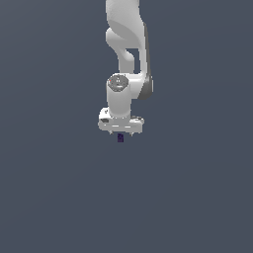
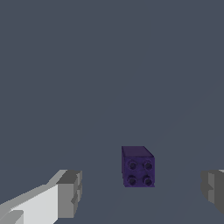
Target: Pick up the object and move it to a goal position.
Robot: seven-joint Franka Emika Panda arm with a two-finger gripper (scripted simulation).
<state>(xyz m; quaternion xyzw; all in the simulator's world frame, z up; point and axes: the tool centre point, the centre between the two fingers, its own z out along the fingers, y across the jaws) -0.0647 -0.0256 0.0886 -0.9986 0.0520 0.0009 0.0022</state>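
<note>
The object is a tiny dark purple brick (image 2: 138, 167) with small round bumps on its face. In the wrist view it lies between my two fingertips, apart from both, with a wide gap on each side. In the exterior view the brick (image 1: 120, 138) shows just below the white gripper (image 1: 121, 136), which points straight down over it. The gripper (image 2: 142, 190) is open and holds nothing. Both fingers are cut off by the frame edge.
A flat, plain dark grey surface (image 1: 59, 197) fills both views. The white arm (image 1: 126, 49) rises straight up from the gripper in the exterior view. No goal marker shows.
</note>
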